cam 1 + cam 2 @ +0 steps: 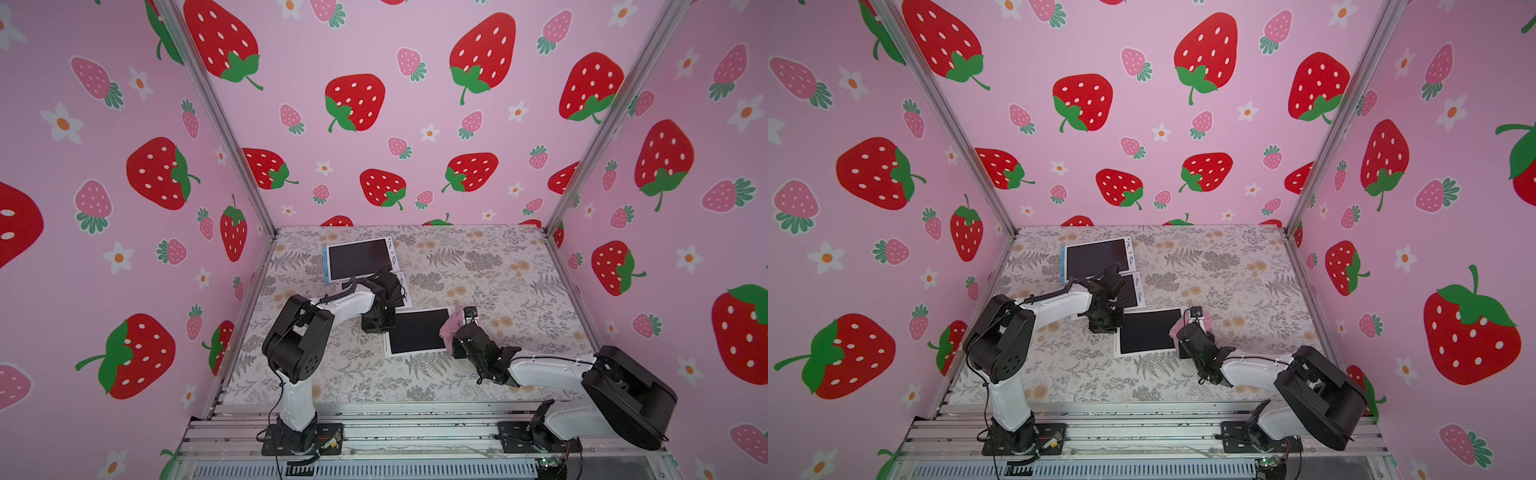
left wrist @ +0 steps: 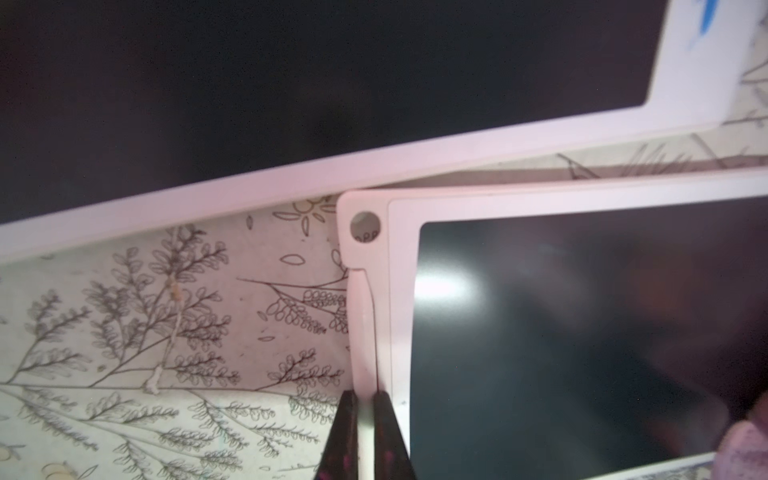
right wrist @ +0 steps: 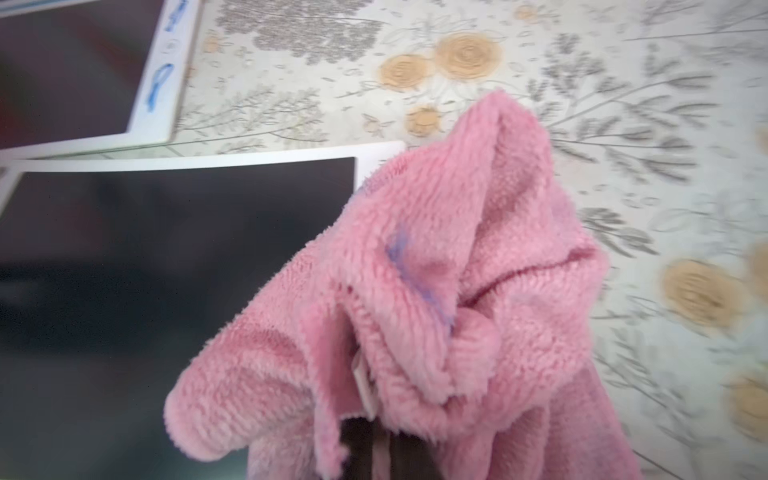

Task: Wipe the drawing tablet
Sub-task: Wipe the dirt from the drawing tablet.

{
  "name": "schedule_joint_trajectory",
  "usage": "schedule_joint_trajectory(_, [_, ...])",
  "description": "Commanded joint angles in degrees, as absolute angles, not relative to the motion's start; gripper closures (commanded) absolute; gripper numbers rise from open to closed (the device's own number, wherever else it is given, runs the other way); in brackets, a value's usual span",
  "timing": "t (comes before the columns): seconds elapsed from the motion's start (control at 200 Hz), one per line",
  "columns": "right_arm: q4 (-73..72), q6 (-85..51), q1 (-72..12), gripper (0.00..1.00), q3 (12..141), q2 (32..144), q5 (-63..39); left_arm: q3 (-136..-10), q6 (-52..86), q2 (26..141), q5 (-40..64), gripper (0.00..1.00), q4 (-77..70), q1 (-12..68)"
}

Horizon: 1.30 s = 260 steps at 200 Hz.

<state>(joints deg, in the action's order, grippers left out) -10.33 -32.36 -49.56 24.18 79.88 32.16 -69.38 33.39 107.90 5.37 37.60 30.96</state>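
Right gripper (image 3: 372, 436) pinches pink cloth (image 3: 436, 270) at right short edge of tablet (image 1: 417, 332); long axis runs leftward toward left gripper (image 2: 365, 424), clamped on opposite edge.

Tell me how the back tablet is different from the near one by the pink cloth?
The back tablet has a blue strip along one side; the near tablet has a white side. The left gripper pinches the near tablet's edge, not the back tablet. Both have black screens and white frames.
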Motion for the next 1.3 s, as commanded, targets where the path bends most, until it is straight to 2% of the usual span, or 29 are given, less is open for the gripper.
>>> schedule_joint_trajectory(0.0, [-8.25,-32.51,-56.8,1.0,28.08,85.6,30.17,-64.93,33.28,113.73,1.58,0.93,37.86,30.78])
schedule_joint_trajectory(0.115, [-7.39,-34.18,-59.68,1.0,30.64,90.25,32.6,-65.27,33.04,113.99,1.58,0.93,38.26,30.76])
schedule_joint_trajectory(0.255, [-5.98,-38.4,-51.88,1.0,22.83,80.95,32.58,-65.22,32.91,114.08,1.56,0.93,38.32,30.76])
schedule_joint_trajectory(0.35, [-4.97,-36.17,-51.9,1.0,22.24,77.52,31.27,-64.96,33.13,114.08,1.67,0.93,38.16,30.74])
schedule_joint_trajectory(0.505, [-7.41,-34.88,-60.79,1.0,29.29,87.43,30.21,-65.0,33.29,114.02,1.85,0.93,38.19,30.86])
schedule_joint_trajectory(0.59, [-7.49,-36.99,-61.16,1.0,30.51,90.46,31.99,-64.95,33.13,113.82,1.93,0.93,38.28,30.83])
schedule_joint_trajectory(0.735, [-6.62,-40.57,-54.48,1.0,22.94,81.94,33.53,-64.93,32.87,113.64,1.93,0.93,38.54,30.85])
schedule_joint_trajectory(0.83, [-5.69,-39.02,-54.18,1.0,21.31,78.24,33.31,-64.99,32.67,113.47,1.76,0.93,38.67,30.83])
schedule_joint_trajectory(0.91, [-7.03,-37.74,-56.78,1.0,22.87,80.75,32.62,-65.16,32.38,113.6,1.63,0.93,38.92,30.87])
schedule_joint_trajectory(1.086, [-12.66,-35.33,-64.79,1.0,34.04,94.73,27.7,-65.81,32.17,113.9,1.76,0.93,39.37,30.84])
schedule_joint_trajectory(1.171, [-13.4,-35.93,-64.51,1.0,35.84,96.44,27.29,-66.11,32.0,114.08,1.68,0.93,39.76,30.87])
schedule_joint_trajectory(1.296, [-7.34,-39.28,-59.9,1.0,34.78,92.42,29.33,-66.27,31.64,114.13,1.45,0.93,40.11,30.85])
